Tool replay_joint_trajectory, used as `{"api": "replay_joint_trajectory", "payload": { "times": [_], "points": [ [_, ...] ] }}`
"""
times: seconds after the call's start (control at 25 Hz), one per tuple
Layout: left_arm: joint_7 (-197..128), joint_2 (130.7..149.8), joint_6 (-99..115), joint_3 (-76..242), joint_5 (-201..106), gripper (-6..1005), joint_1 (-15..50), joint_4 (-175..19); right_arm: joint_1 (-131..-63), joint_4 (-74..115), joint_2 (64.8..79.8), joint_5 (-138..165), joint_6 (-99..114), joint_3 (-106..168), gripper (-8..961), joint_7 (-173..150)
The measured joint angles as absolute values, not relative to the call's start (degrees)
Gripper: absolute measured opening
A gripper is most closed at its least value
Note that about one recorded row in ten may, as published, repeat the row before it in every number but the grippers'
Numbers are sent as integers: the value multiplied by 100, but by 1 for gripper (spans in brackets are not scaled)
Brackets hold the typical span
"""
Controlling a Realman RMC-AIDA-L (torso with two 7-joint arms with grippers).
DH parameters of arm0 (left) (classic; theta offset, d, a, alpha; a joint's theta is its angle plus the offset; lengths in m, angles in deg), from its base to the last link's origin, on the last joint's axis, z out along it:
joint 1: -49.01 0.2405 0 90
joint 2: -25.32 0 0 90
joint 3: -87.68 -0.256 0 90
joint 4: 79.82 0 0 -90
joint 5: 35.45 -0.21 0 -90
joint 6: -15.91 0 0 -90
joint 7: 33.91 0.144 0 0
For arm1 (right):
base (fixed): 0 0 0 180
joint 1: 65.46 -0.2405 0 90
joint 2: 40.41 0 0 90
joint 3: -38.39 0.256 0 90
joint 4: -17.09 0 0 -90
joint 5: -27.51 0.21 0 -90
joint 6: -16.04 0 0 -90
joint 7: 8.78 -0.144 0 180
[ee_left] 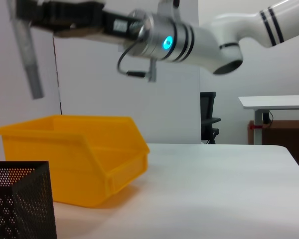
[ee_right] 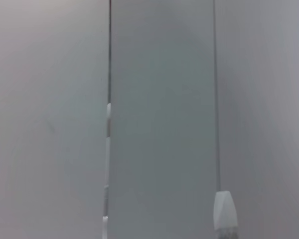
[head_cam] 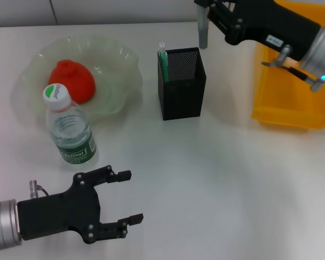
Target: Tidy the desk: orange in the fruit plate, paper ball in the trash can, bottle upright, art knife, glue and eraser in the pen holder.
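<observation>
My right gripper (head_cam: pixel 206 11) clamping grey art knife (head_cam: pixel 202 32) over pen holder (head_cam: pixel 181 84), left gripper (head_cam: pixel 124 197) open lower left, left wrist view shows knife side-on, bottle (head_cam: pixel 70 130) cap label unreadable.

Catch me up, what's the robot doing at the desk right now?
The right gripper holds a grey stick-like item, probably the art knife, hanging above the black mesh pen holder, likely about to drop it in. The left gripper sits open and idle low over the table. The bottle stands upright, and the orange lies in the fruit plate.
</observation>
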State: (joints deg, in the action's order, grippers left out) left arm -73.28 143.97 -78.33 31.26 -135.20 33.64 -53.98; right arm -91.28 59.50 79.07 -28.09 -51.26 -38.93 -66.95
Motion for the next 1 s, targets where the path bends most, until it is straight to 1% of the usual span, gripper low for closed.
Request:
{"api": "replay_joint_trajectory", "payload": {
  "times": [0.04,0.2,0.4,0.64,0.92,1.0],
  "points": [
    [-7328,14397,-7833,3126,-13520,798,3364,-5398,-9128,5950,7907,-2809,-5126,-3893,135,-6695],
    [-7325,14395,-7828,3125,-13521,798,3360,-5431,-9617,4770,7915,-2232,-5139,-3895,135,-5840],
    [-7322,14389,-7810,3125,-13521,797,3341,-5462,-10137,3808,7927,-1984,-5084,-3933,135,-5421],
    [-7320,14389,-7804,3125,-13521,798,3321,-5462,-10215,3660,7942,-1987,-4876,-3965,134,-5398],
    [-7312,14395,-7804,3117,-13521,798,3310,-5460,-10276,3385,7950,-2011,-4628,-4007,173,-5372],
    [-7311,14396,-7804,3117,-13521,798,3310,-5458,-10170,3439,7946,-2014,-4821,-4116,241,-5370]
  ]
}}
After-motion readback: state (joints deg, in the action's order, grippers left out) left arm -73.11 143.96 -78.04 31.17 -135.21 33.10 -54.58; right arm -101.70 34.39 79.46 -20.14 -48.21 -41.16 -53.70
